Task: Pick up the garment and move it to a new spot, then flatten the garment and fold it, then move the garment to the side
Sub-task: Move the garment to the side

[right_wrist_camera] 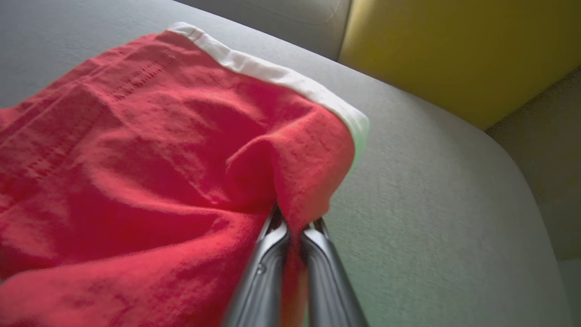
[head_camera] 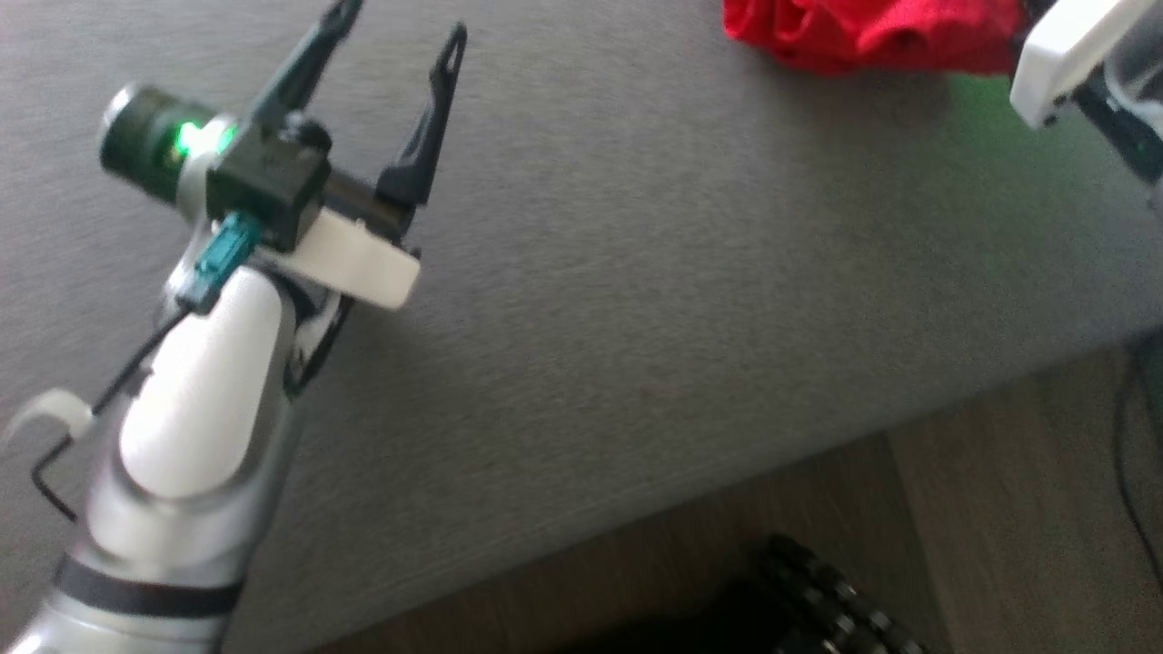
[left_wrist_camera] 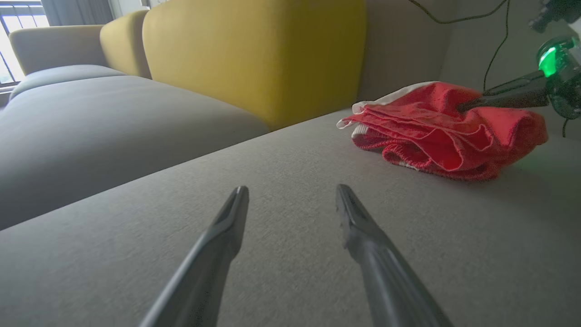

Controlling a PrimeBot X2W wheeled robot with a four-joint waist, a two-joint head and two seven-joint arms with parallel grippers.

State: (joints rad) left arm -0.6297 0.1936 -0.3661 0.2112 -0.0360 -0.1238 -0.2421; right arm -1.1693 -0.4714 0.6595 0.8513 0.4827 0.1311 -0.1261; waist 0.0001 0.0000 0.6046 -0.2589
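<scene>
Right end effector [right_wrist_camera: 296, 221] tight on garment [right_wrist_camera: 136, 159]

The garment [left_wrist_camera: 445, 136] is bright red with a white band along one edge. The sofa seat [head_camera: 636, 272] is plain grey, and the back cushions [left_wrist_camera: 254, 54] on its far side are mustard yellow. The left gripper [head_camera: 400, 23] is dark, its forearm [head_camera: 200, 400] white and silver with a glowing green light [head_camera: 186, 138]; the near floor [head_camera: 999, 509] is brown.
</scene>
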